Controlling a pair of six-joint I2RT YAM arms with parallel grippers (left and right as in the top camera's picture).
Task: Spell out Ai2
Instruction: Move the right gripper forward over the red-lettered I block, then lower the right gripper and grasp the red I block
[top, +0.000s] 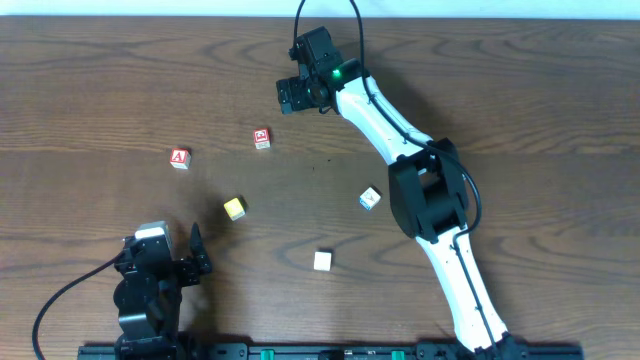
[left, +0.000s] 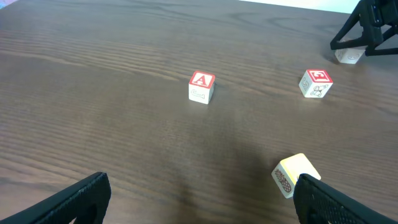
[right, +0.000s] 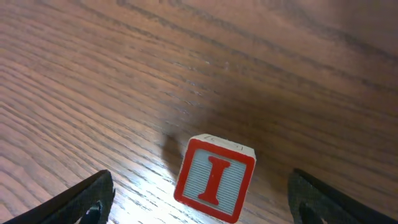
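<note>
A red-framed block with the letter I (right: 214, 178) lies on the wooden table between the open jaws of my right gripper (right: 200, 198), untouched; it also shows in the left wrist view (left: 349, 56). In the overhead view my right gripper (top: 297, 97) hides it at the far middle. A red A block (top: 179, 158) (left: 201, 86) sits at the left. A red-topped block (top: 261, 138) (left: 315, 83), its character too small to read, sits to the right of it. My left gripper (top: 165, 243) (left: 199, 202) is open and empty near the front left.
A yellow block with a pineapple picture (top: 234, 208) (left: 291, 175) lies just beyond my left gripper's right finger. A blue-and-white block (top: 370, 198) and a white block (top: 322, 261) lie mid-table. The right arm stretches across the right half of the table.
</note>
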